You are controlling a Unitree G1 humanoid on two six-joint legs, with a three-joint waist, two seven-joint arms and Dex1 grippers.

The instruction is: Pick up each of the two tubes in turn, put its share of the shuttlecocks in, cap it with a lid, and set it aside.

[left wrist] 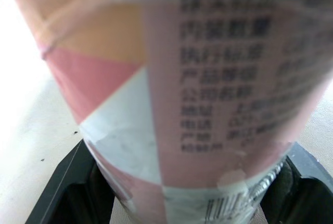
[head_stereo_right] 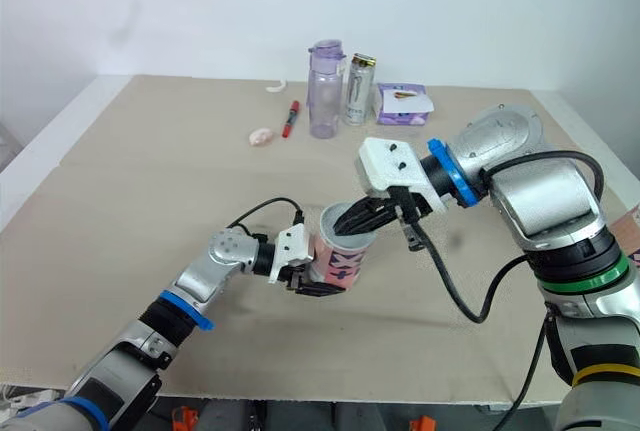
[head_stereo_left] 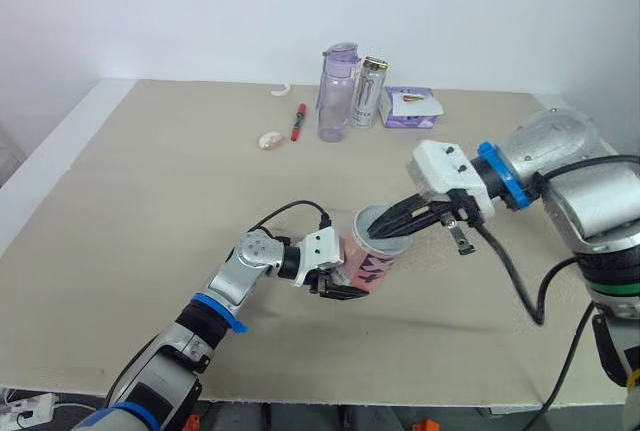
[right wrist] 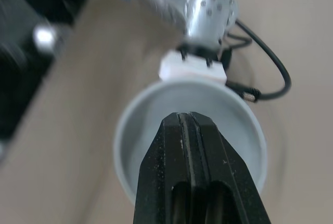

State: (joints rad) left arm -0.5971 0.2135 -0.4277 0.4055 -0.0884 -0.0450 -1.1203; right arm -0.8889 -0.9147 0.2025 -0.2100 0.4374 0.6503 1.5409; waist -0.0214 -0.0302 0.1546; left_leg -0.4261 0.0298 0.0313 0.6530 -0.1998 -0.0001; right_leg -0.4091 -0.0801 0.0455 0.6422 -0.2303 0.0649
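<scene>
At the near middle of the table (head_stereo_left: 150, 201), left side first: the left gripper (head_stereo_left: 338, 283) is closed on the lower body of the tube (head_stereo_left: 372, 261). Its black fingers (left wrist: 67, 187) sit one on each side, with the pink/white printed wall squeezed between them.

The tube is close to upright, with the long axis leaning a little. The open mouth points up and towards the robot's right, and the base is down by the left gripper. I can't tell whether the base touches the table.

Further right, the right gripper (head_stereo_left: 388, 227) is at the mouth, fingers pressed flat together with nothing visible between them. The tips are just over or inside the rim. The tube's contents can't be made out.

Handling guess: it's a light, thin-walled card tube, stiff lengthwise but easy to dent if over-squeezed. The glossy wrap is probably slippery. Low on the body looks like the right place to hold it, since that keeps the mouth free for loading and the lid.
</scene>
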